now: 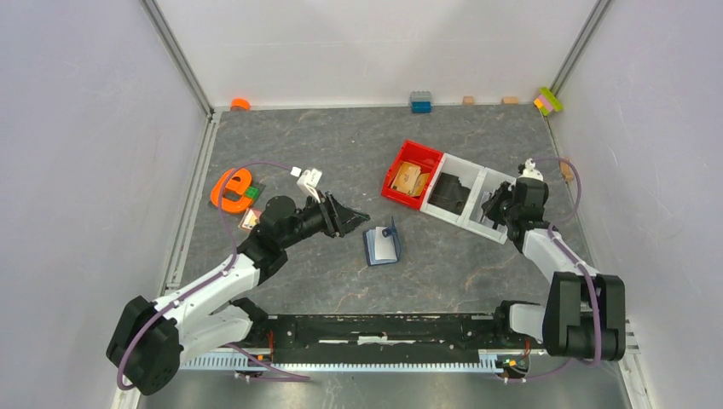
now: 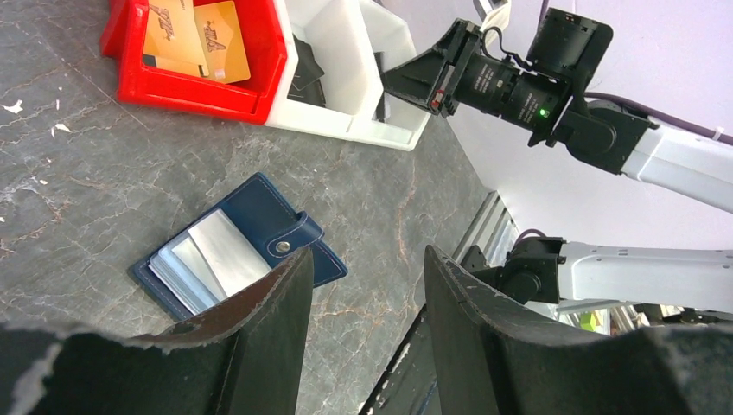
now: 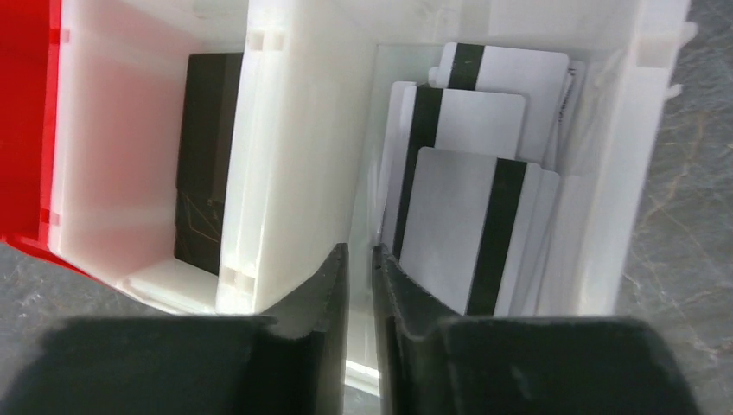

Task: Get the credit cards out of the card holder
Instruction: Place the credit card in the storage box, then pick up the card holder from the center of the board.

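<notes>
Midway across the table point(image 1: 298, 153), the card holder point(image 1: 382, 244) lies open. Tan credit cards point(image 2: 194, 39) already lie in the red tray point(image 2: 199, 86). Beside the holder hovers the left gripper point(image 1: 345, 217), jaws spread and empty. Over the white tray point(image 3: 294, 86) hangs the right gripper point(image 3: 359, 251), closed on nothing. Whether any cards remain inside the holder, I cannot tell.

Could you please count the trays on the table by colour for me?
Red tray: 1
White trays: 2
Total: 3
</notes>
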Robot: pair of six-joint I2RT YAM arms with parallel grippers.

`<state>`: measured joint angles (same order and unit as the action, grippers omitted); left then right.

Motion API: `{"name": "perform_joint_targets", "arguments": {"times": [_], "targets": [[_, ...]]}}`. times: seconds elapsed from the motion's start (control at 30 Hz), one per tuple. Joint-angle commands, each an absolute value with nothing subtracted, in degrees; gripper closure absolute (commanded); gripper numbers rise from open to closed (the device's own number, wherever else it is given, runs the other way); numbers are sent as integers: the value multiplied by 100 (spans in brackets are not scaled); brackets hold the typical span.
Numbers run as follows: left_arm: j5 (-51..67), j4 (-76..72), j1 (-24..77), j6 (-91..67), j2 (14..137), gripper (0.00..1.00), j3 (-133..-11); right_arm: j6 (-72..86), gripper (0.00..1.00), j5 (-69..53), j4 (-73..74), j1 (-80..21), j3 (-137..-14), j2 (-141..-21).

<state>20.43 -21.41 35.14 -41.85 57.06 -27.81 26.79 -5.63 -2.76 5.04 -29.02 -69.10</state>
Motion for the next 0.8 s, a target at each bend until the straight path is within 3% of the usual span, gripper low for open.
{"name": "perform_joint_targets", "arguments": {"times": [0.0, 0.07, 0.3, 0.37, 0.43, 0.47, 0.77], "targets": [[1976, -2201, 3527, -3951, 5696, 43, -2870, 2823, 60, -707, -414, 571, -3321, -7143], [1978, -2206, 3525, -3953, 5749, 43, -2882, 2876, 45, -508, -422, 572, -3222, -6942], [1732, -1793, 3526, -3978, 6035, 43, -3049, 2747, 37, -1250, -963, 563, -2683, -5598], [1496, -1347, 3526, -3930, 6221, 43, -3238, 2718, 26, -1878, -1160, 470, -2594, -5396], [1423, -1080, 3524, -3879, 6422, 44, -3403, 2683, 5, -2159, -1344, 126, -2494, -5265], [1424, -1032, 3525, -3865, 6513, 44, -3455, 2623, 2, -2173, -1395, -118, -2479, -5221], [1463, -976, 3525, -3950, 6663, 45, -3527, 2066, 2, -1901, -1156, -1943, -2781, -5396]]}}
